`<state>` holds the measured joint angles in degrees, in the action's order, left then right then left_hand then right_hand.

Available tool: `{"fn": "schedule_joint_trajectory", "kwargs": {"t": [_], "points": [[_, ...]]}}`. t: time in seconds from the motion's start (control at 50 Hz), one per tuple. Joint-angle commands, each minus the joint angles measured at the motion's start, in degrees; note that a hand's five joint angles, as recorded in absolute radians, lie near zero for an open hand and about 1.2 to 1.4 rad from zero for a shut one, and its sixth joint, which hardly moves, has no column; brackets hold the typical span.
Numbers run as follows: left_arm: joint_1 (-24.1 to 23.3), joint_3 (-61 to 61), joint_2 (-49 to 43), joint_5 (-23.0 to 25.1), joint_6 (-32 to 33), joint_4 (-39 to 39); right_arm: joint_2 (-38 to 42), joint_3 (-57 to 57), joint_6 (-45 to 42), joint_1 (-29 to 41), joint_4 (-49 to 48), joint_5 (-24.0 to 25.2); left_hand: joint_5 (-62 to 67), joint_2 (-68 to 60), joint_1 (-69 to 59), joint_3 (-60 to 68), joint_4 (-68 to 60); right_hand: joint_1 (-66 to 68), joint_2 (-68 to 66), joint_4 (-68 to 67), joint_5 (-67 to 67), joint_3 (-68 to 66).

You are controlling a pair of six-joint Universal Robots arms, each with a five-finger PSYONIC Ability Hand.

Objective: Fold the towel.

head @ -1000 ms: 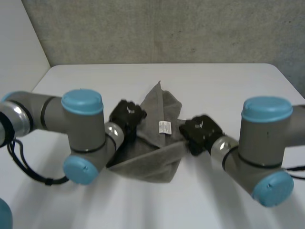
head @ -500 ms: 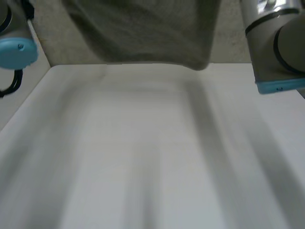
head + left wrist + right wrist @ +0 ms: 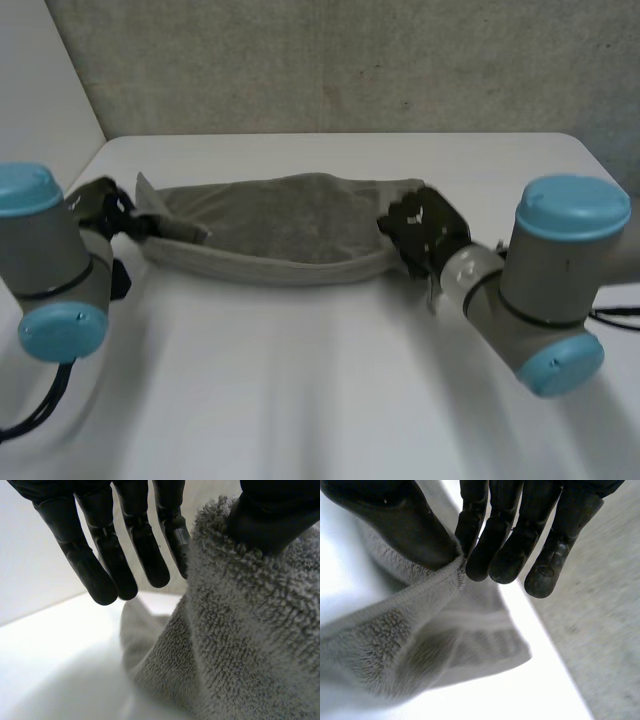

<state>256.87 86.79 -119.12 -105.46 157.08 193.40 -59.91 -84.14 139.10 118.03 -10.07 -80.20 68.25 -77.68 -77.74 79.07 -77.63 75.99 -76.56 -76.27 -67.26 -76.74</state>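
We take this for a robot lab: robot arms (image 3: 540,290) at a bare white table (image 3: 300,400), rough grey wall (image 3: 350,60) behind.

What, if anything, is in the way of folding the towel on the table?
Nothing visible. The left hand and right hand each pinch one end of the towel, and only bare white table lies in front of it.

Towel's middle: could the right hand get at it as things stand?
Probably not without letting go: the right hand pinches the towel at one end, the left hand pinches the other.
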Motion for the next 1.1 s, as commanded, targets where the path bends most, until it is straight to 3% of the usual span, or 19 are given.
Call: {"fn": "schedule_joint_trajectory", "kwargs": {"t": [0.02, 0.1, 0.14, 0.22, 0.6, 0.64, 0.66, 0.7, 0.72, 0.76, 0.8, 0.82, 0.84, 0.86, 0.9, 0.96, 1.0, 1.02, 1.1], "points": [[2.7, 9.6, 4.0, 0.1, 0.1, 0.0, -1.9, -7.3, -0.8, -2.2, -0.4, 0.0, -9.9, 9.4, 9.4, -10.7, 9.3, 4.0, -3.4, -3.7, -2.7, -3.3], [2.6, 12.8, 6.0, 0.1, 0.1, 0.0, -4.2, -10.1, -0.7, -3.6, -1.3, 0.0, -27.3, 26.8, 26.8, -28.1, 26.7, 4.0, -3.4, -3.7, -2.7, -3.3], [2.1, 15.0, 8.5, 0.1, 0.2, 0.3, -4.9, -12.3, -0.7, -3.9, -3.2, 0.0, -44.1, 43.5, 43.6, -44.9, 43.5, 4.0, -3.4, -3.7, -2.7, -3.3], [1.8, 16.4, 11.3, -0.2, 0.6, 3.3, -4.6, -14.2, -0.8, -4.8, -6.7, -0.1, -57.2, 56.7, 56.7, -58.1, 56.6, 4.0, -3.4, -3.7, -2.7, -3.3], [5.3, 23.9, 14.6, 0.7, 13.7, 8.4, -3.4, -15.9, -2.1, -4.8, -8.9, -0.4, -54.1, 53.5, 53.6, -54.9, 53.5, 4.0, -3.4, -3.7, -2.7, -3.3], [4.8, 24.4, 18.0, 6.5, 13.9, 9.1, -3.3, -16.0, -2.1, -4.7, -8.9, -0.5, -52.7, 52.2, 52.2, -53.6, 52.1, 4.0, -3.4, -3.7, -2.7, -3.3], [4.8, 24.4, 18.0, 6.6, 13.9, 9.1, -3.3, -16.0, -2.1, -4.6, -9.0, -0.5, -52.7, 52.2, 52.2, -53.6, 52.1, 4.0, -3.4, -3.7, -2.7, -3.3], [3.7, 24.3, 21.2, 17.4, 14.2, 10.8, -3.3, -16.0, -2.1, -4.4, -9.2, -0.5, -52.7, 52.2, 52.2, -53.6, 52.1, 4.0, -3.4, -3.7, -2.7, -3.3], [3.7, 24.3, 21.2, 17.5, 14.2, 10.8, -3.3, -16.1, -2.1, -4.3, -9.3, -0.5, -52.7, 52.2, 52.2, -53.6, 52.1, 4.0, -3.4, -3.7, -2.7, -3.3], [3.3, 23.7, 22.4, 29.6, 16.6, 12.4, -3.3, -16.1, -2.1, -4.3, -9.3, -0.5, -52.6, 52.0, 52.1, -53.4, 51.9, 4.0, -3.4, -3.7, -2.7, -3.3], [3.4, 23.2, 22.3, 35.2, 19.5, 13.1, -3.3, -16.2, -2.1, -4.2, -9.3, -0.5, -52.2, 51.7, 51.7, -53.0, 51.6, 4.0, -3.4, -3.7, -2.7, -3.3], [3.4, 23.2, 22.3, 35.2, 19.6, 13.1, -3.3, -16.4, -2.1, -4.2, -9.3, -0.5, -52.2, 51.7, 51.7, -53.0, 51.6, 4.0, -3.4, -3.7, -2.7, -3.3], [3.4, 22.3, 21.7, 40.9, 24.4, 13.1, -3.4, -16.6, -2.1, -4.1, -9.3, -0.5, -51.9, 51.3, 51.4, -52.7, 51.3, 4.0, -3.4, -3.7, -2.7, -3.3], [3.4, 22.3, 21.7, 40.9, 24.4, 13.1, -3.4, -16.6, -2.1, -4.1, -9.3, -0.5, -51.9, 51.3, 51.4, -52.7, 51.3, 4.0, -3.4, -3.7, -2.7, -3.3], [3.4, 19.7, 18.2, 45.3, 34.7, 11.4, -3.5, -16.9, -2.1, -4.1, -9.3, -0.5, -49.6, 49.0, 49.0, -50.4, 48.9, 4.0, -3.4, -3.7, -2.7, -3.3], [3.4, 18.4, 16.2, 45.6, 39.5, 9.4, -3.5, -17.0, -2.1, -4.1, -9.3, -0.5, -48.5, 48.0, 48.0, -49.3, 47.9, 4.0, -3.4, -3.7, -2.7, -3.3], [3.6, 16.4, 13.0, 46.2, 48.4, 3.7, -3.5, -17.0, -2.1, -4.1, -9.3, -0.6, -48.4, 47.8, 47.8, -49.2, 47.7, 4.0, -3.4, -3.7, -2.7, -3.3], [3.6, 16.4, 13.0, 46.2, 48.4, 3.6, -3.5, -17.0, -2.1, -4.1, -9.3, -0.6, -48.4, 47.8, 47.8, -49.2, 47.7, 4.0, -3.4, -3.7, -2.7, -3.3], [4.9, 15.3, 10.5, 48.2, 61.5, -4.4, -3.4, -16.9, -2.1, -4.1, -9.3, -0.5, -48.5, 48.0, 48.0, -49.3, 47.9, 4.0, -3.4, -3.7, -2.7, -3.3]]}}
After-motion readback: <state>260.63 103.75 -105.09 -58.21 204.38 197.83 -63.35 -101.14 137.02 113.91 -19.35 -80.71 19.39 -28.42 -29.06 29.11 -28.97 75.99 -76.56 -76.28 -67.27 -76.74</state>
